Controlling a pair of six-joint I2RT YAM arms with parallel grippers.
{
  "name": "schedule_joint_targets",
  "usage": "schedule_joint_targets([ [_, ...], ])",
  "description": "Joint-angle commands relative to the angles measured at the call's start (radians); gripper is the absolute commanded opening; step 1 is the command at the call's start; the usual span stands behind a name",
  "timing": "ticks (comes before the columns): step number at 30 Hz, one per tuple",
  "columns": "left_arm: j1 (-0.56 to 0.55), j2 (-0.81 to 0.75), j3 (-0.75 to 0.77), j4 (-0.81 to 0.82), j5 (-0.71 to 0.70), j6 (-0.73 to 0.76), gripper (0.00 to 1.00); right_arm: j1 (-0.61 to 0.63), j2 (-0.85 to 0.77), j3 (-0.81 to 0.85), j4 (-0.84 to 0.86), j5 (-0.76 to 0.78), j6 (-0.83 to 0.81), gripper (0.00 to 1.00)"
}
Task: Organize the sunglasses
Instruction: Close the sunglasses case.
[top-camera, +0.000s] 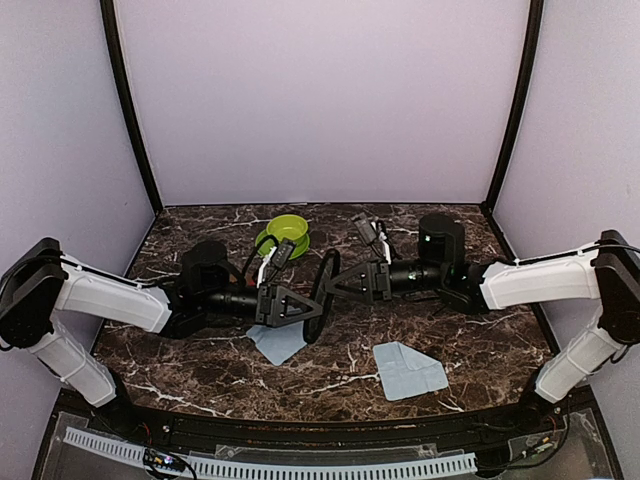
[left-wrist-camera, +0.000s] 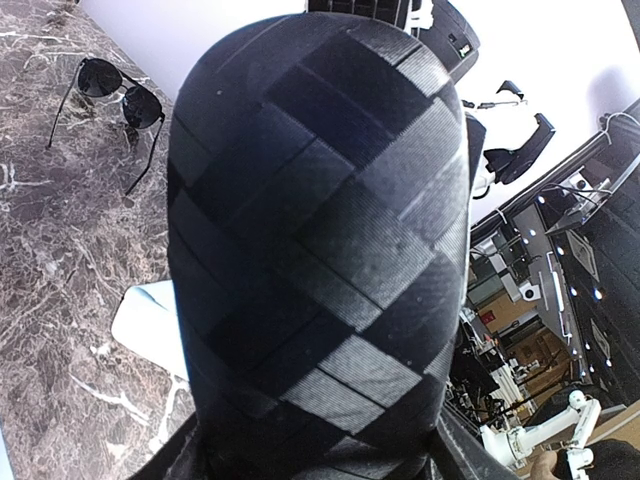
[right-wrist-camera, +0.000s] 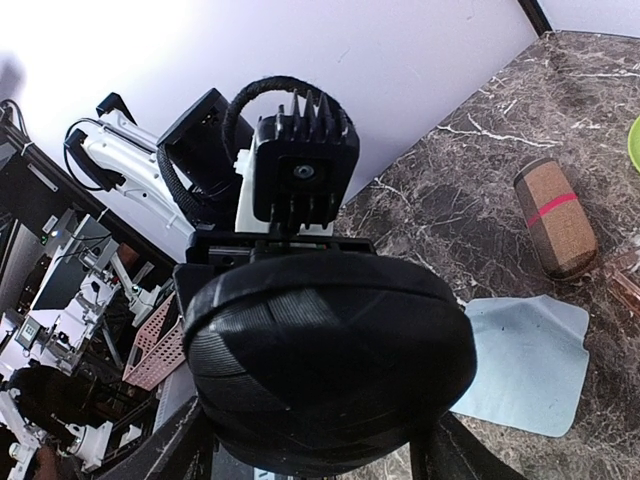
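Wire sunglasses (left-wrist-camera: 103, 77) lie unfolded on the counter (left-wrist-camera: 50, 250). They look light, thin, easily bent and slick-lensed, so grip at the bridge. The left pincer (top-camera: 305, 305) pinches the case (left-wrist-camera: 320, 230). The right pincer (top-camera: 340, 280) flanks it, grip unclear.

Fig. A black case (right-wrist-camera: 330, 350) with woven relief fills the foreground between the fingers (right-wrist-camera: 188, 440) of the right gripper (right-wrist-camera: 318, 430). Directly behind it stands the left arm's wrist (right-wrist-camera: 300, 170); to its right, on the marble table (right-wrist-camera: 450, 200), lie a pale blue cloth (right-wrist-camera: 530, 360) and, farther back, a brown striped case (right-wrist-camera: 555, 215).
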Motion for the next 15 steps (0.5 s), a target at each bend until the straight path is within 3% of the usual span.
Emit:
schedule_joint_targets([
  [1, -0.002, -0.003, -0.01, 0.078, 0.016, -0.015, 0.21, 0.006, 0.005, -0.014, 0.049, -0.027, 0.001, 0.64],
  [5, -0.002, -0.002, -0.01, 0.08, 0.016, -0.016, 0.21, 0.006, 0.005, -0.016, 0.053, -0.028, 0.0, 0.62],
  [15, -0.002, 0.0, -0.011, 0.088, 0.034, -0.006, 0.22, -0.009, 0.017, -0.015, 0.046, -0.033, -0.004, 0.44],
])
